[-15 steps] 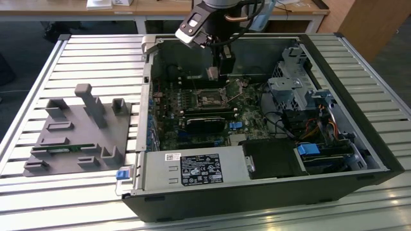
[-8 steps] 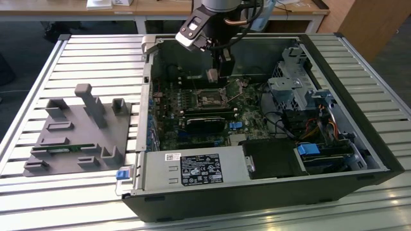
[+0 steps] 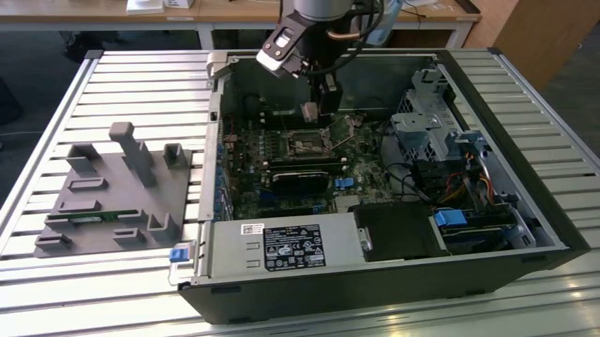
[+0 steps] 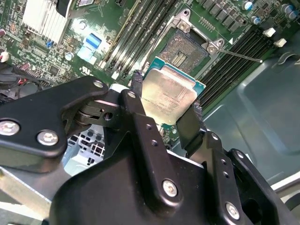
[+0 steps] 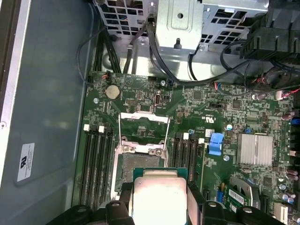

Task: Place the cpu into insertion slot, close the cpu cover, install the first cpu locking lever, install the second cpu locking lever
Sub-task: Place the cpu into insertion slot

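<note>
Cpu point(image 4: 168, 96), clamped in the tool point(image 4: 166, 98), hangs above the empty insertion slot point(image 4: 187, 49); cpu cover point(image 5: 144, 116) stands open, no step done yet.

I can read nothing on the power supply label point(image 3: 292, 247) or on the white sticker point(image 5: 26, 161) on the case wall point(image 5: 51, 93).

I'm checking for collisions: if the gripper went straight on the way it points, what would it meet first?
Probably the open insertion slot, reached first by the cpu that the gripper holds; depth is unclear.
</note>
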